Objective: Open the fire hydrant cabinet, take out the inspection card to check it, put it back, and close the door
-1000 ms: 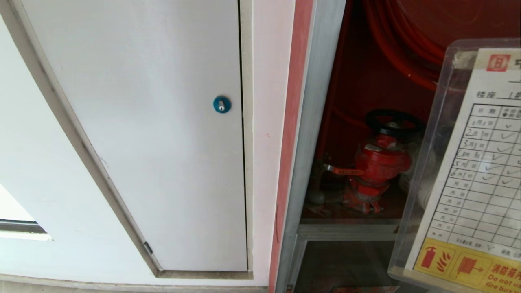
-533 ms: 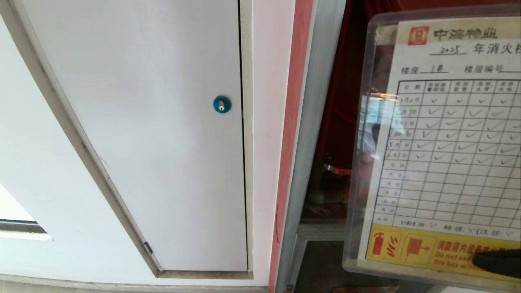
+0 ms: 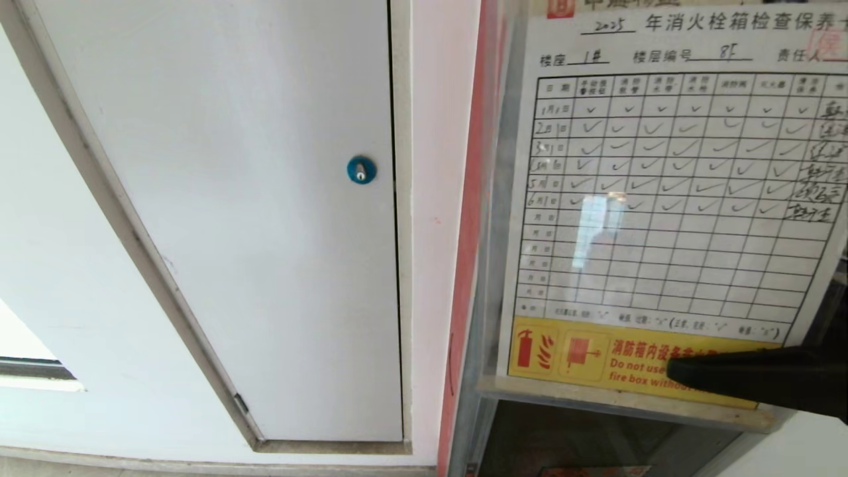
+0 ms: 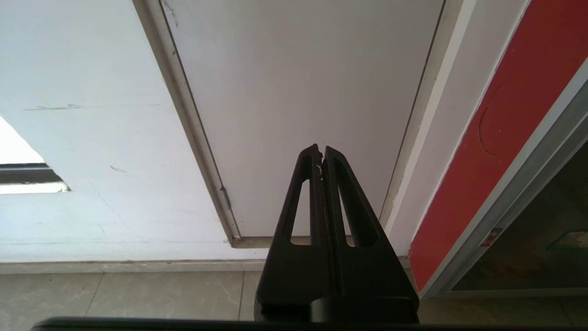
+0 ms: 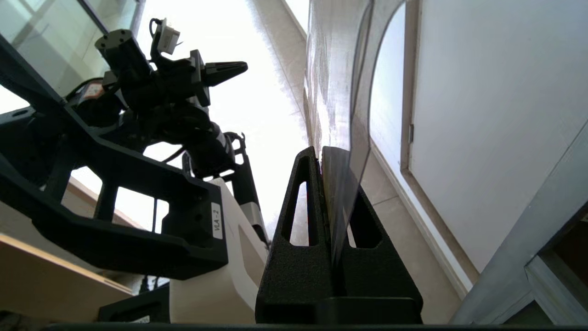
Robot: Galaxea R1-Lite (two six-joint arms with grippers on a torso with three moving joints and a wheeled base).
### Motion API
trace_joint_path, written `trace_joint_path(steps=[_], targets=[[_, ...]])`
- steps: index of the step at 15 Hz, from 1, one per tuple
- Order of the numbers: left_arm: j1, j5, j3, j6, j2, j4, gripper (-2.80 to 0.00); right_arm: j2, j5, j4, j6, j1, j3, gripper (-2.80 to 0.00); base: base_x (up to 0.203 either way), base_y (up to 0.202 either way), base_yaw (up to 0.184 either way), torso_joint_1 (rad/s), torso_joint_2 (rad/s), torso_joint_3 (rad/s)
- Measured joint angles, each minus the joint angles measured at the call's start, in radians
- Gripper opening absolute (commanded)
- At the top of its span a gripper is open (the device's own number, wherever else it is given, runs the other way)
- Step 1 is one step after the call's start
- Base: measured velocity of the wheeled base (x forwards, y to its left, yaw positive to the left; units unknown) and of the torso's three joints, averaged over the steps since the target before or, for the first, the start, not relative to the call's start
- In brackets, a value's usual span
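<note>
The inspection card [image 3: 669, 199], a white gridded sheet with a yellow strip along its bottom, sits in a clear sleeve and fills the right of the head view. My right gripper [image 3: 676, 372] is shut on the card's lower right edge, with one black finger lying across the yellow strip. In the right wrist view the card [image 5: 340, 92] stands edge-on between the fingertips [image 5: 305, 184]. The card hides the fire hydrant cabinet's inside; only its silver frame [image 3: 476, 424] shows. The door is in view. My left gripper [image 4: 321, 149] is parked, shut and empty.
A white panel door [image 3: 232, 199] with a blue round lock [image 3: 361, 169] takes up the left of the head view. A red strip [image 3: 472, 199] borders the cabinet. Dark lower glass [image 3: 596, 440] lies under the card. Beige floor tiles [image 4: 138, 294] run along the wall.
My right gripper has carried the card up and to the left across the head view. The card now covers the red valve and the cabinet's inside. The left arm has stayed still.
</note>
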Motion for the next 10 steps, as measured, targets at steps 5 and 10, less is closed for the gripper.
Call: trace_joint_path(steps=[5,10], targets=[[0.0,0.0,0.0,0.0,0.0,0.0,-2.8,0.049,-0.051,-0.103,0.076,0.09,0.0,-2.8,0.0,0.0,0.0,0.0,0.0,0.0],[0.0,0.0,0.0,0.0,0.0,0.0,-2.8,0.111,-0.097,-0.174,0.081,0.156,0.0,-2.8,0.0,0.0,0.0,0.0,0.0,0.0]])
